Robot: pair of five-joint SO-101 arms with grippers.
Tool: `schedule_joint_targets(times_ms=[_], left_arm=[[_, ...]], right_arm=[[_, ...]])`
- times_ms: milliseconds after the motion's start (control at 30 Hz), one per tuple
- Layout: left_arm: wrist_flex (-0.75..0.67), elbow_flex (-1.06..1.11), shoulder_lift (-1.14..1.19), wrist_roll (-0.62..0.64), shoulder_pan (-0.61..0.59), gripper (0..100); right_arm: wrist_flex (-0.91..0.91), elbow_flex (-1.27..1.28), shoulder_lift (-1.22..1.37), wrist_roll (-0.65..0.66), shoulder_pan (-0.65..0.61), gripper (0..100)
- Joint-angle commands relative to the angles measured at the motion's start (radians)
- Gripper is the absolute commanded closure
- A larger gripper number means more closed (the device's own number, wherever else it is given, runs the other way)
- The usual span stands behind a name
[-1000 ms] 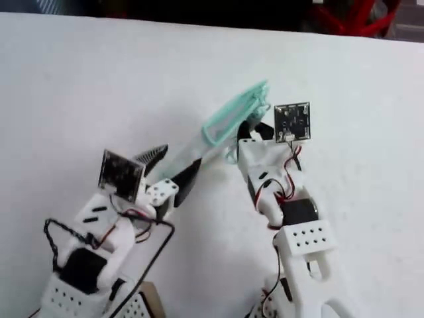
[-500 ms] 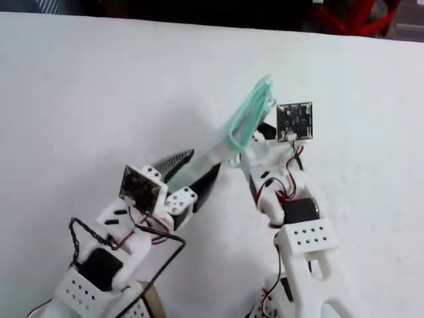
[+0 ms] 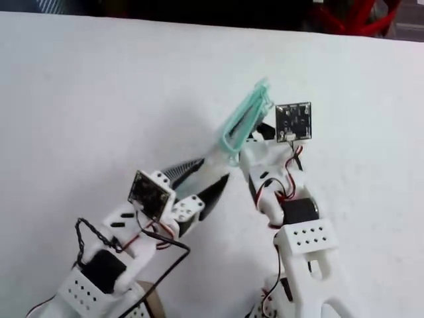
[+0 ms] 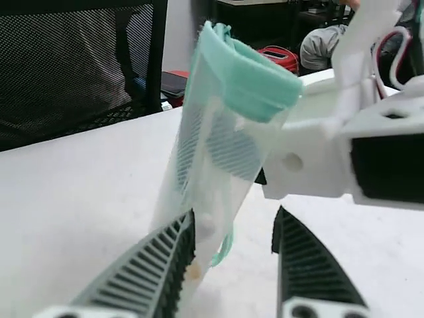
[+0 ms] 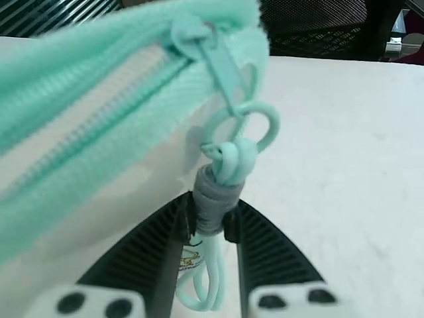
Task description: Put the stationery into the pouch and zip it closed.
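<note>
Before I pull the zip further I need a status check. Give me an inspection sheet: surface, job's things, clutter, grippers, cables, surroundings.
Surface: white table.
Job's things: mint pouch held up at a tilt between the arms, with the zipper slider at its end. Loose stationery: nothing seen.
Clutter: tan block by the left arm's base.
Grippers: left gripper is open around the pouch's lower end. Right gripper is shut on the pull cord.
Cables: black cable looped on the left arm and red wires on the right arm, none touching the pouch.
Surroundings: black mesh chair, and a red frame beyond the table.
</note>
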Motion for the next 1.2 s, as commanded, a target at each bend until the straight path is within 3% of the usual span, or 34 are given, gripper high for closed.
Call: schedule_joint_targets(times_ms=[0,167,300,433,633,933,1167], left_arm=[[-0.092,0.037,0.008,0.003,-0.039,80],[-0.08,0.015,0.002,0.003,-0.094,80],[0.08,-0.1,0.002,0.012,-0.179,78],[0.141,-0.109,0.008,0.005,-0.153,73],[0.006,-0.032,0.008,-0.112,-0.15,72],[-0.084,-0.026,0.01,-0.123,-0.262,73],[-0.132,-0.041,0.12,-0.163,-0.197,72]], right_arm=[[0.045,-0.008,0.013,-0.008,-0.056,97.9],[0.053,-0.005,0.015,-0.002,-0.102,97.9],[0.048,-0.005,0.015,0.0,-0.087,97.9],[0.047,-0.008,0.016,0.0,-0.093,97.9],[0.05,-0.008,0.015,0.0,-0.091,97.9],[0.048,-0.008,0.019,0.0,-0.087,97.9],[0.047,-0.008,0.019,0.0,-0.087,97.9]])
